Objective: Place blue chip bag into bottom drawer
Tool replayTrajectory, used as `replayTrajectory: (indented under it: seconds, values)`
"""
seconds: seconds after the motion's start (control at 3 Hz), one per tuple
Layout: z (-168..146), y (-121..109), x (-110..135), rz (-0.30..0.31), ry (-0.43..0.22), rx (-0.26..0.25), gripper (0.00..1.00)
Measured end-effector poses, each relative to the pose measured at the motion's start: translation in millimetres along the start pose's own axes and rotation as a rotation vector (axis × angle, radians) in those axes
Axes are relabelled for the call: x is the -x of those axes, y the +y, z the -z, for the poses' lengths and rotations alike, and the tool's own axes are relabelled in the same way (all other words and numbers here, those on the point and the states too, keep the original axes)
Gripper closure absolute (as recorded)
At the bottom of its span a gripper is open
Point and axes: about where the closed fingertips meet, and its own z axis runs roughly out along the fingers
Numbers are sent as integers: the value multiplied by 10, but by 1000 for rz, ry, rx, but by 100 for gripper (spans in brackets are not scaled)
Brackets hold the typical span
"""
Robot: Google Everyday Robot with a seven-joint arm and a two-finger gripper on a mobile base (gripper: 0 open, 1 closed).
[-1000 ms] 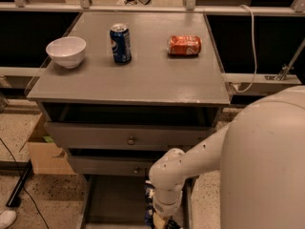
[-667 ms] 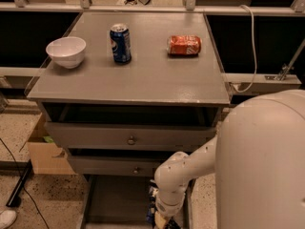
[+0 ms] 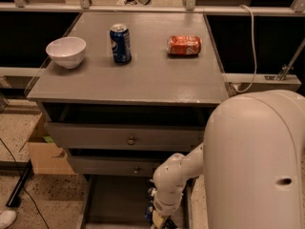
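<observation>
The bottom drawer (image 3: 112,202) stands pulled out under the grey cabinet, a shallow grey tray with its floor in shadow. My arm reaches down into its right part. My gripper (image 3: 158,219) is low over the drawer floor at the frame's bottom edge, mostly hidden under the white wrist. A small dark-blue patch with pale spots (image 3: 151,200) shows just left of the wrist; it looks like the blue chip bag, at the gripper, but most of it is hidden. I cannot tell whether it is held or lying in the drawer.
On the cabinet top stand a white bowl (image 3: 66,51), a blue Pepsi can (image 3: 120,43) upright and an orange-red can (image 3: 184,45) on its side. The two upper drawers (image 3: 128,138) are slightly open. A cardboard box (image 3: 44,152) sits on the floor at the left. My white arm housing (image 3: 255,161) fills the right.
My white arm housing has spread a little further left in the view. The wrist has stayed low in the bottom drawer, shifting only slightly. The things on the cabinet top have not moved.
</observation>
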Motion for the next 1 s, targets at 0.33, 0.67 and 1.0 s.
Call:
replayTrajectory:
  seconds: [0.33, 0.67, 1.0]
  values:
    - [-207, -12, 89, 9, -13, 7, 100]
    - [-369, 44, 164, 45, -30, 26, 100]
    - [-481, 164, 220, 92, -41, 49, 100]
